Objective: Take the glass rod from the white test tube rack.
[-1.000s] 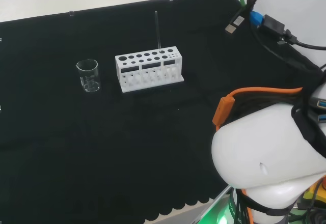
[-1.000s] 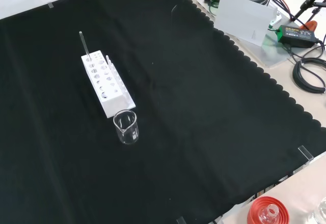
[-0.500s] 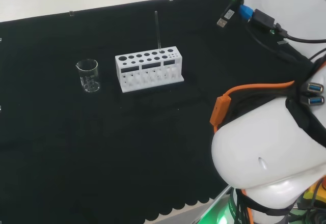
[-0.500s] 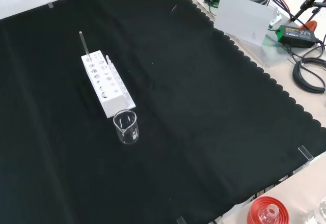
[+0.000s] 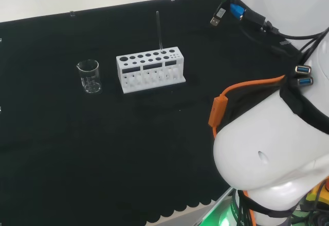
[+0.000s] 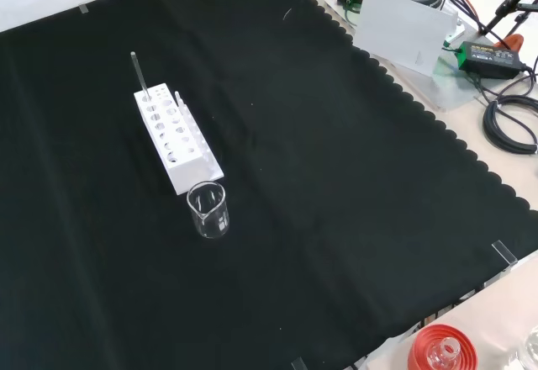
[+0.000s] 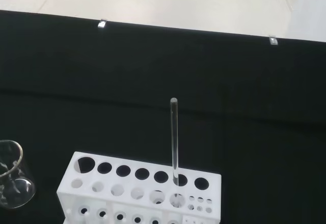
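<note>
A white test tube rack point(image 5: 150, 71) point(image 6: 175, 138) point(image 7: 140, 191) stands on the black cloth. A thin glass rod point(image 5: 159, 30) point(image 6: 139, 74) point(image 7: 175, 140) stands upright in a hole near the rack's right end in the head view, its far end in the front view. The wrist view looks at the rack and rod from some way off, with nothing touching the rod.
A small clear glass beaker point(image 5: 89, 76) point(image 6: 208, 210) point(image 7: 11, 175) stands left of the rack in the head view. The arm's white links point(image 5: 272, 154) and cables point(image 5: 257, 18) stand at the head view's right. A red ribbed stand point(image 6: 441, 349) sits off the cloth's near corner in the front view.
In the head view the arm's links and cables have shifted up and to the left. The rack, rod and beaker have not moved.
</note>
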Robot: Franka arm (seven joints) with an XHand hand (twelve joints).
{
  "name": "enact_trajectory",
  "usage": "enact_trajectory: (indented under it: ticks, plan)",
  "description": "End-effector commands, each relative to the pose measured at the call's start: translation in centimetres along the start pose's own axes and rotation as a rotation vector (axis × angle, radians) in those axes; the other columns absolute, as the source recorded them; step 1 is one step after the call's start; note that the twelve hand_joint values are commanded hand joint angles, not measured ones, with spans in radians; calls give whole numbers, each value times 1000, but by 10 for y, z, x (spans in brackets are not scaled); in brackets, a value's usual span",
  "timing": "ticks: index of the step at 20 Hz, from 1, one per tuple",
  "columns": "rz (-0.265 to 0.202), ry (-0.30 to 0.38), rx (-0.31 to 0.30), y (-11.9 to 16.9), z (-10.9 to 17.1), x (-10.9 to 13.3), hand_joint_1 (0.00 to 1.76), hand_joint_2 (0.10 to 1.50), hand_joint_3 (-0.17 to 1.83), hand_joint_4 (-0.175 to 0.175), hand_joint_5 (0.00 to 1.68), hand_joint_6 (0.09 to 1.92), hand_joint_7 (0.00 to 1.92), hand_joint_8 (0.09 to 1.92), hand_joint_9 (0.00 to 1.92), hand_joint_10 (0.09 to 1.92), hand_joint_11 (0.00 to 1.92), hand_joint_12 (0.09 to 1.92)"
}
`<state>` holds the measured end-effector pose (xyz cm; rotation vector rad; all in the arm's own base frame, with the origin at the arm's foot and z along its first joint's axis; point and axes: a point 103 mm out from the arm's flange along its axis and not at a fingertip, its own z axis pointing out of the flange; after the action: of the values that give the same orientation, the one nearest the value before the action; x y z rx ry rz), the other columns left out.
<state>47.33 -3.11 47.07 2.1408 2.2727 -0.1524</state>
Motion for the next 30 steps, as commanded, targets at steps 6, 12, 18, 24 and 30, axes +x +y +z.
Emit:
enact_trajectory:
  ticks: [6, 12, 18, 24, 30]
  plan:
    - [-17, 35, 1, 32, 29, -20, 580, 914, 99, 12, 436, 87, 415, 790, 648, 809, 608, 1321]
    - [-37, 42, 14, 47, 47, -18, 602, 908, 108, 2, 460, 87, 447, 790, 707, 785, 681, 1286]
    - [-34, 41, 29, 58, 67, -21, 620, 901, 127, -16, 483, 124, 627, 785, 832, 728, 798, 1235]
    - [-38, 42, 52, 68, 86, -22, 619, 899, 136, -21, 483, 143, 648, 785, 871, 709, 852, 1212]
    - [-46, 22, 94, 85, 104, -14, 607, 899, 143, -23, 479, 155, 639, 783, 883, 701, 872, 1205]
